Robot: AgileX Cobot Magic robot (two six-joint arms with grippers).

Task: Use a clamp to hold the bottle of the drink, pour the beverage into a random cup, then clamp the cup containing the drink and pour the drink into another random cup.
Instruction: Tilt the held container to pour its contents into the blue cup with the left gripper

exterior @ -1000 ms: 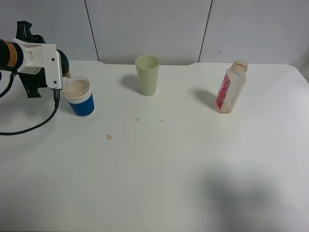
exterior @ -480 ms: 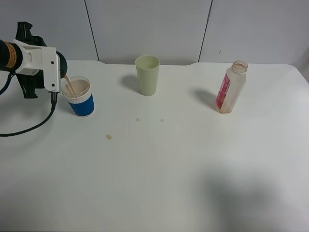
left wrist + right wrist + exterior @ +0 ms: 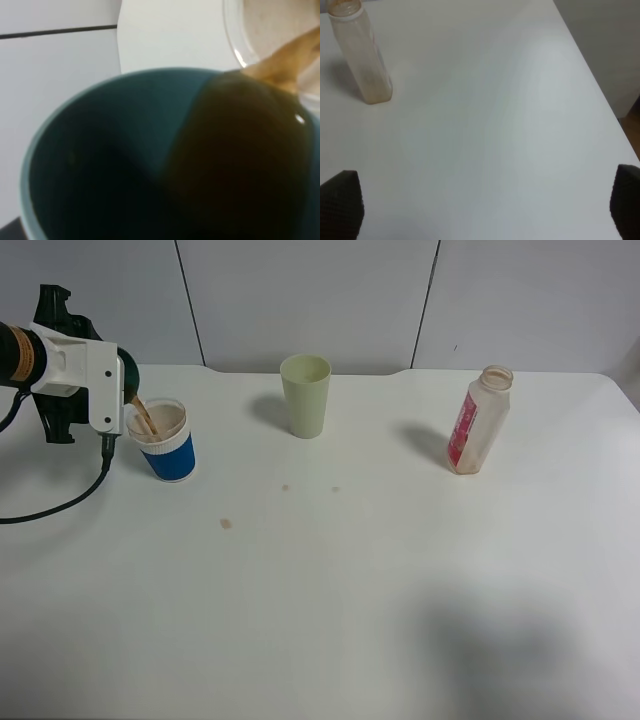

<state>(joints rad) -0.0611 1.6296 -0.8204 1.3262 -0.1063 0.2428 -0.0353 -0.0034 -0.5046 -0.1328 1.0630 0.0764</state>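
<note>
Only the left wrist view looks into the teal cup [image 3: 115, 165]: a smooth round wall with brown drink [image 3: 240, 155] pooled against its lip and spilling over as a thin stream [image 3: 287, 60] into the cup below. From the high camera this cup is nearly hidden behind the left gripper [image 3: 118, 375], only its dark edge showing at far left above the blue cup [image 3: 163, 440]. The blue cup is tapered, with a white band at the rim, and has pale brown liquid inside. The left jaws themselves are hidden, so I cannot tell how wide they stand, though the tilted teal cup is held there.

The right wrist view alone shows the right gripper [image 3: 485, 205]: two dark textured fingertips [image 3: 342, 202] spread wide, holding nothing, over the bare white table [image 3: 485, 125]. The clear plastic bottle [image 3: 479, 420], red-labelled and uncapped, stands far right. A pale green cup [image 3: 305, 395] stands at far centre.
</note>
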